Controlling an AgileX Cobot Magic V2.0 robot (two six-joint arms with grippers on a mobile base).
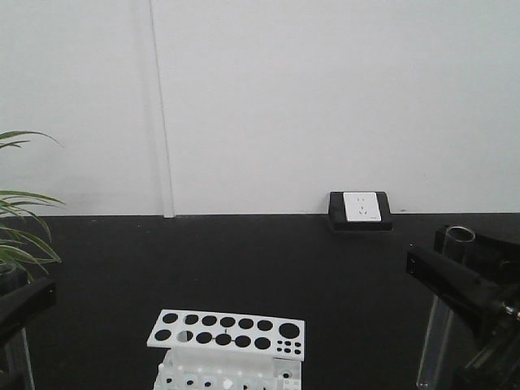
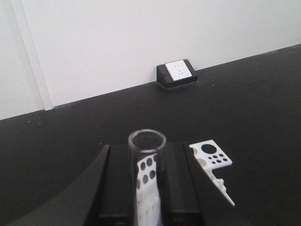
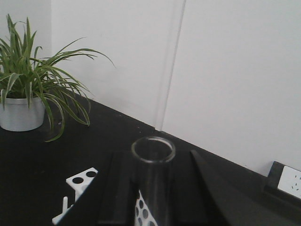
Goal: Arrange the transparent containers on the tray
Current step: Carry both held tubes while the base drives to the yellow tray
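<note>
Each gripper holds one transparent container, a clear glass test tube standing upright with its open rim up. In the left wrist view my left gripper (image 2: pixel 146 153) is shut on a tube (image 2: pixel 147 188) whose rim rises above the black fingers (image 2: pixel 117 179). My right gripper (image 3: pixel 153 165) is shut on a second tube (image 3: pixel 153 188) in the same way. In the front view the right tube (image 1: pixel 435 341) hangs at the right edge in the right gripper (image 1: pixel 455 272), and the left gripper (image 1: pixel 20 305) sits at the lower left. The tray is the white rack with round holes.
A white rack with round holes (image 1: pixel 227 331) stands at the front centre between the arms, also visible as the rack (image 2: pixel 212 155) and the rack (image 3: pixel 81 179). A potted plant (image 3: pixel 21 101) stands at the far left. A black socket box (image 1: pixel 359 210) sits against the back wall.
</note>
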